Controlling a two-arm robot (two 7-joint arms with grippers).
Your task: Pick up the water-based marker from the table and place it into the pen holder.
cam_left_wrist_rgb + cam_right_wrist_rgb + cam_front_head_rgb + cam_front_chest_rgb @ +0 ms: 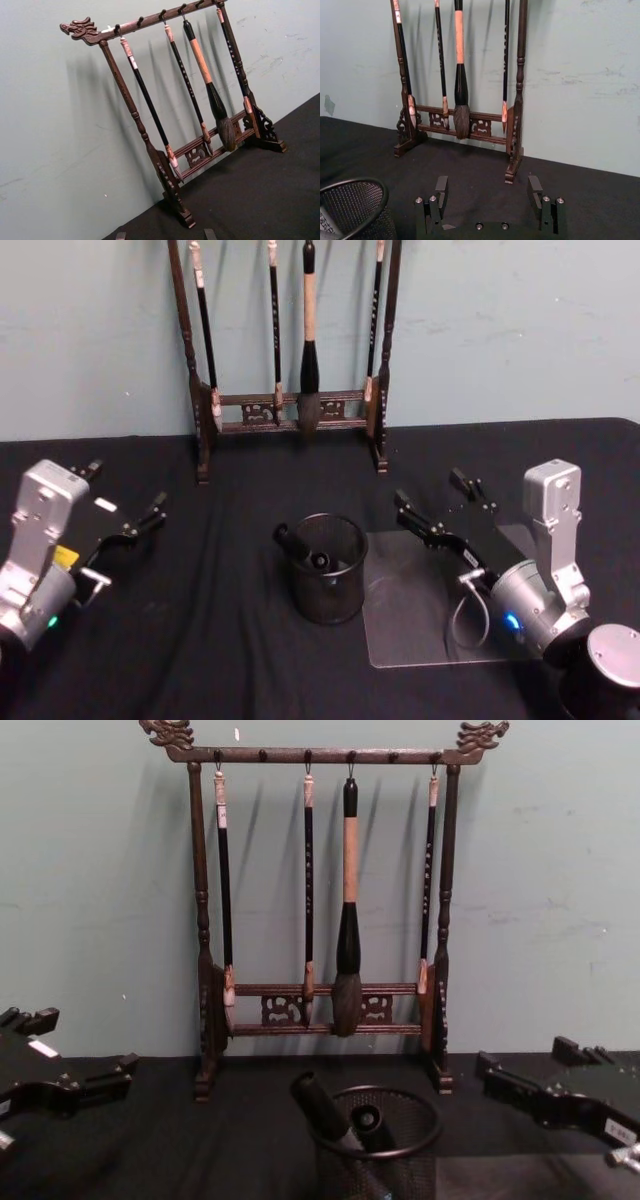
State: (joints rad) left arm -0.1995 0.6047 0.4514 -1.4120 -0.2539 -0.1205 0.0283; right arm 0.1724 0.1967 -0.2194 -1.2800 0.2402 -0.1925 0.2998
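The pen holder [322,568], a squat black wire-mesh cup with a solid rim, sits at lower centre of the head view, a clear sheet [420,600] just to its right. The chest view shows two dark markers [335,1118] leaning inside it, ends poking above the rim. The left gripper [128,505] and right gripper [437,503] both hover empty, fingers spread. Behind stands the wooden brush rack [325,900].

I see a black counter [200,660] — brush rack [290,410] at its back. Pen holder [325,570] mid-counter, beside a clear sheet [420,620].
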